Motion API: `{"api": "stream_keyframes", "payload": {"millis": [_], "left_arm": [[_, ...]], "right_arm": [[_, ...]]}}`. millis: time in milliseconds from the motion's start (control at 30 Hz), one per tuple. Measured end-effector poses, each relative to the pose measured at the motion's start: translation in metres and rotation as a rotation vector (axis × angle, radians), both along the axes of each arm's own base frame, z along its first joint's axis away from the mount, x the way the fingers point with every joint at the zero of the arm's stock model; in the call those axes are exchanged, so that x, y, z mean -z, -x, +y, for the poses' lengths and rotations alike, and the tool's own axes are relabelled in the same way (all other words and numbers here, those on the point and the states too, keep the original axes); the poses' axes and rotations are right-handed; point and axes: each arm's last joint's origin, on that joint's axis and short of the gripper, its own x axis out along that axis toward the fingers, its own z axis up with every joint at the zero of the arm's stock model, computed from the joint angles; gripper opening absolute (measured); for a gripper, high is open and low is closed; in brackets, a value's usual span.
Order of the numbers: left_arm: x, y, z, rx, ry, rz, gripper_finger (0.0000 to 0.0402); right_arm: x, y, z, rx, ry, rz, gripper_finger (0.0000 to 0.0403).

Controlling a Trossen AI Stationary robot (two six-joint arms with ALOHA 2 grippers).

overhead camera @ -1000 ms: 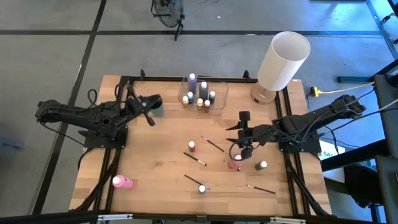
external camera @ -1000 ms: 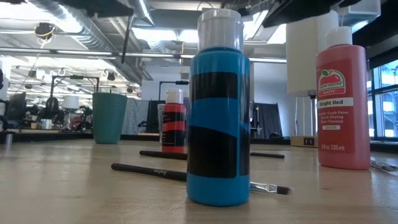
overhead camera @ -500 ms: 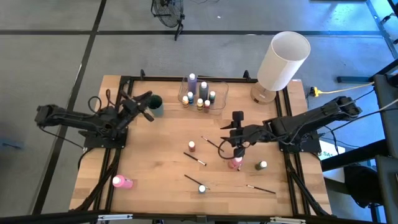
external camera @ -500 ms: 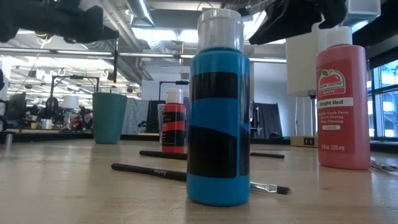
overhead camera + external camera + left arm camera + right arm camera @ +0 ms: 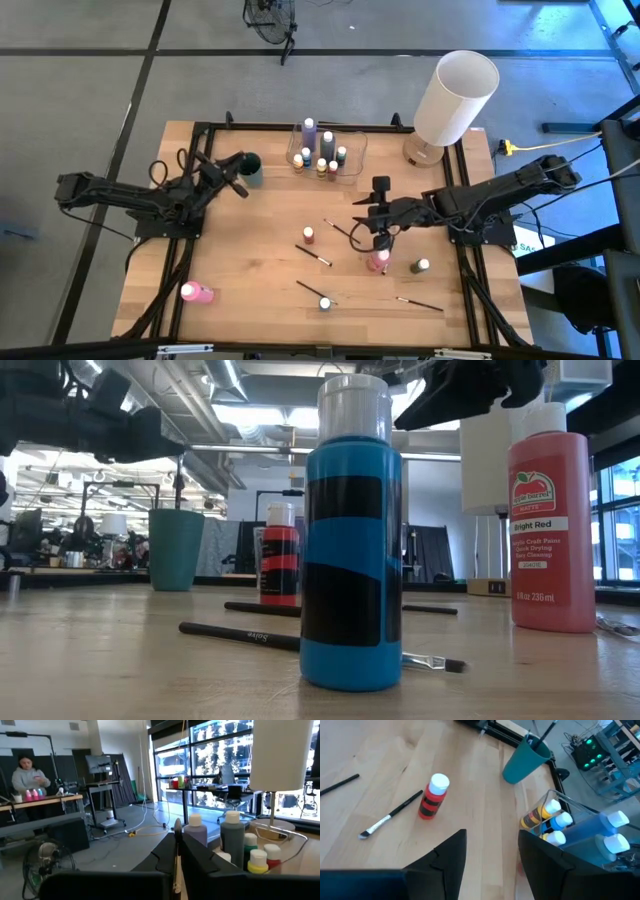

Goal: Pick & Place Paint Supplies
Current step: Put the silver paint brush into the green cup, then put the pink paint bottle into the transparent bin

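We see the paint supplies scattered on the wooden table (image 5: pixel 250 250): a small red-and-black bottle with a white cap (image 5: pixel 433 796) stands upright near the middle, a tall blue bottle with black bands (image 5: pixel 350 550) stands nearest the low camera, and a pink-red bottle labelled Bright Red (image 5: pixel 551 525) stands to its side. A pink bottle (image 5: pixel 196 292) stands upright near the front left corner.

Thin dark-handled paintbrushes (image 5: pixel 314 255) lie flat around them, long axes mostly diagonal; one (image 5: pixel 392 814) lies just beside the red-and-black bottle.

At the far edge a clear rectangular plastic container (image 5: pixel 352 160) holds several upright bottles, with a teal cup (image 5: pixel 524 760) to its left and a large white cylinder (image 5: pixel 455 97) to its right.

The left gripper (image 5: pixel 232 172) hovers near the teal cup, fingers pressed together and holding a thin paintbrush. The right gripper (image 5: pixel 490 855) hangs above mid-table, fingers parted and empty.
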Motion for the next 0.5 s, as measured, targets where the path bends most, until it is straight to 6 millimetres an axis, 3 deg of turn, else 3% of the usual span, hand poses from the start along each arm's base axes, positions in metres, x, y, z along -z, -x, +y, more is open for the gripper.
{"api": "stream_keyframes", "payload": {"millis": [500], "left_arm": [[0.001,-0.001,-0.001,0.037,-0.007,0.008,0.0097]], "right_arm": [[-0.001,-0.005,-0.013,-0.031,-0.054,-0.010,0.0181]]}}
